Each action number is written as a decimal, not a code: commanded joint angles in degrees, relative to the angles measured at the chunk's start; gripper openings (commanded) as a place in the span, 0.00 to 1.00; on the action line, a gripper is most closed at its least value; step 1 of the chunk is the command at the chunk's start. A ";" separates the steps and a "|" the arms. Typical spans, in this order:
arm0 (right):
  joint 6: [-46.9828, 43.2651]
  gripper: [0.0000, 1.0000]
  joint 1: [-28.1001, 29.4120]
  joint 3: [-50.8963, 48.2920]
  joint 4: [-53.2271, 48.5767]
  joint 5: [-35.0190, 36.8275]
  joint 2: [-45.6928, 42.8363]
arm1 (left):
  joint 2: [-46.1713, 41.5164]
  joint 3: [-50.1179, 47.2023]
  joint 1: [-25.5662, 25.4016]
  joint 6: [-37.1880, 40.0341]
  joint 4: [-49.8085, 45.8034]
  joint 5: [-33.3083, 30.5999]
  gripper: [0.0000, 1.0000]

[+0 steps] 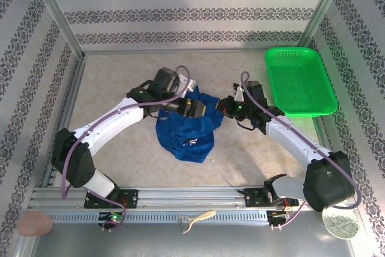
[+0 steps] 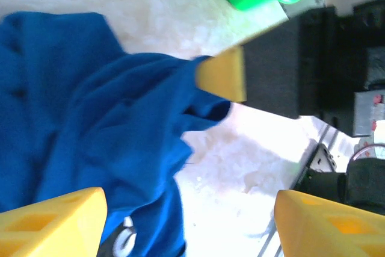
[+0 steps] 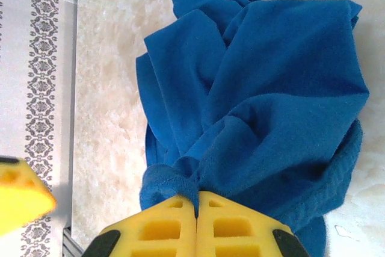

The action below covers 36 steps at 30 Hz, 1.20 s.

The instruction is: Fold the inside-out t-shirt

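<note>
The inside-out t-shirt [image 1: 183,132] is a bunched royal blue heap at mid-table, lifted at its right edge. My right gripper [image 1: 219,108] is shut on a fold of the t-shirt [image 3: 258,100], and the cloth is pinched between its yellow fingertips [image 3: 174,224]. My left gripper [image 1: 190,108] is just left of it, over the top of the heap. In the left wrist view the left gripper [image 2: 189,212] stands open, with the t-shirt [image 2: 102,118] hanging beside its left finger [image 2: 51,221]. A small white mark [image 2: 123,242] shows low on the cloth.
A green mesh basket [image 1: 299,80] lies at the back right of the table. Patterned walls close the sides and back. A metal rail [image 1: 180,200] runs along the near edge, with a pale tool [image 1: 195,219] lying in front of it.
</note>
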 commanded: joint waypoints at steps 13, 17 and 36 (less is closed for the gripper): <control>3.05 0.00 0.69 0.16 1.95 -1.27 -2.27 | 13.16 -0.91 -0.69 -6.30 5.42 -18.09 0.51; 3.20 0.00 0.49 -0.69 1.76 -0.03 -2.06 | 7.79 -2.86 3.16 -4.10 8.05 -8.61 0.17; -3.26 0.53 2.07 0.89 0.57 4.60 0.54 | -1.78 -14.09 13.57 -21.08 36.97 28.80 0.00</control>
